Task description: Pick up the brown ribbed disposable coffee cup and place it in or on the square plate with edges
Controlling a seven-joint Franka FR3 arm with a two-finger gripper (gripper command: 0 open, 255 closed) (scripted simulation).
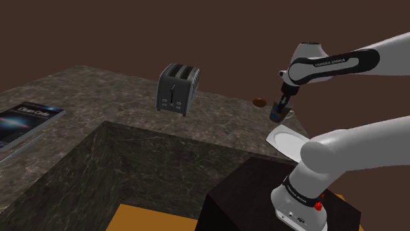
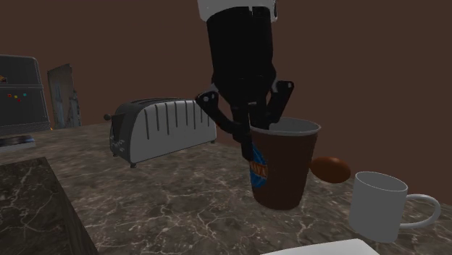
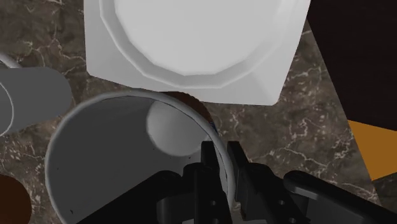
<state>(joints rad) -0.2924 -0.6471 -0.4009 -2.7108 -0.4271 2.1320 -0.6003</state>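
Transport step, by the look of it — gripper (image 2: 250,141) clamped on the rim of the brown cup (image 2: 284,170), one finger inside, one outside. Cup sits mid-frame in the second exterior view, upright, between toaster (image 2: 163,130) and white mug (image 2: 377,203). Square plate (image 3: 270,79) lies just beyond the cup in the wrist view — next: carry over it, lower, release.

A home kitchen, plainly: a dark veined stone countertop (image 2: 166,199) carries a silver toaster (image 2: 163,130) and a white mug (image 2: 380,206).
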